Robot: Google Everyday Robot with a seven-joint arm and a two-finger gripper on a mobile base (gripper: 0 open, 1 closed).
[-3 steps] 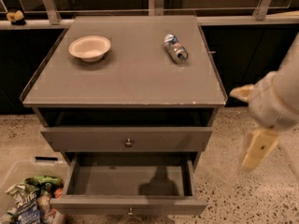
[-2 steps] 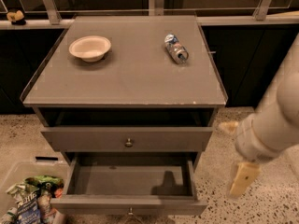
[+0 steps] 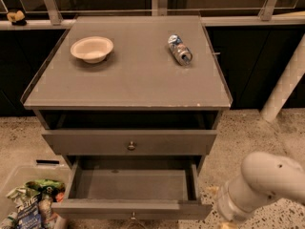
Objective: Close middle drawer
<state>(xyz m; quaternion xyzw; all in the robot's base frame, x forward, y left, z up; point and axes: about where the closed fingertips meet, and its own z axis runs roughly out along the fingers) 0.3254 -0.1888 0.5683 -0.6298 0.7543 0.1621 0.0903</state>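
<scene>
The middle drawer (image 3: 133,184) of the grey cabinet stands pulled far out. It is a wide shallow grey box, empty inside, with a low front (image 3: 95,208) and a tiny metal knob (image 3: 132,217) at the bottom edge of the view. My white arm (image 3: 267,180) comes in from the lower right. My gripper (image 3: 225,222) sits at the very bottom of the view, just right of the drawer's front right corner, and is mostly cut off by the frame edge.
The drawer above (image 3: 128,142), with a round knob (image 3: 131,146), is nearly shut. On the cabinet top (image 3: 133,75) are a white bowl (image 3: 92,48) and a lying can (image 3: 179,49). A clear bin of snack packs (image 3: 28,204) stands on the floor at lower left. A white post (image 3: 286,82) stands at the right.
My arm has swung down and left, from beside the cabinet's right side to the drawer's front right corner. The gripper has dropped to the frame's bottom edge. The drawer has not moved.
</scene>
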